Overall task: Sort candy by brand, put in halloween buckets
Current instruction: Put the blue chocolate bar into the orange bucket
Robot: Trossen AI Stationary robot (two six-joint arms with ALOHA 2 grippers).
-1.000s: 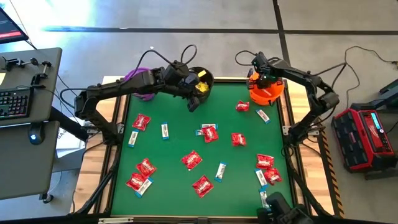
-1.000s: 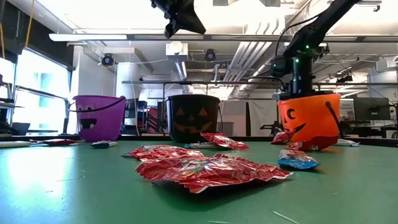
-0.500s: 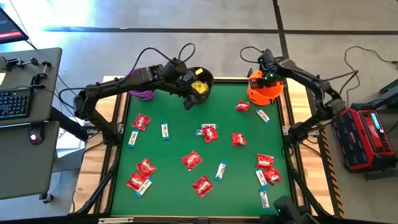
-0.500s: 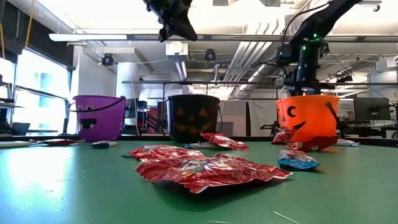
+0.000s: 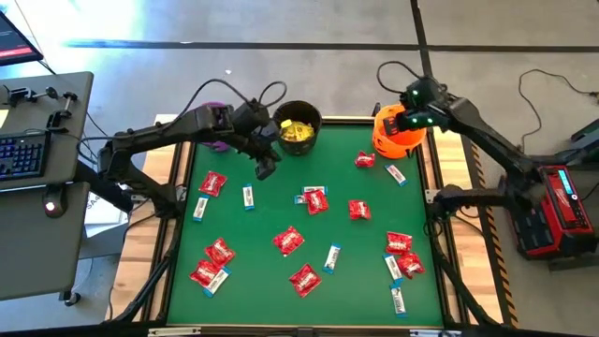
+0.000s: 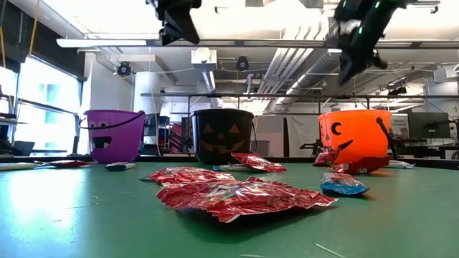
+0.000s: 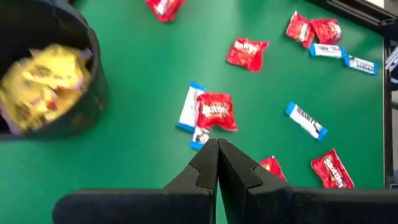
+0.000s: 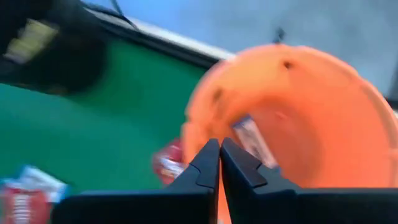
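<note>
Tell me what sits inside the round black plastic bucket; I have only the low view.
Observer: Yellow packets fill the black bucket.
Operator: Report the left gripper.
Observer: The left gripper is shut and empty, above the green table beside that bucket.
Operator: Now the right gripper.
Observer: The right gripper is shut and empty, above the edge of the round orange plastic bucket.

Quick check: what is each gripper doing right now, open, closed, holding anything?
Left gripper: closed, empty, above the green table beside the black bucket.
Right gripper: closed, empty, above the orange bucket.
</note>
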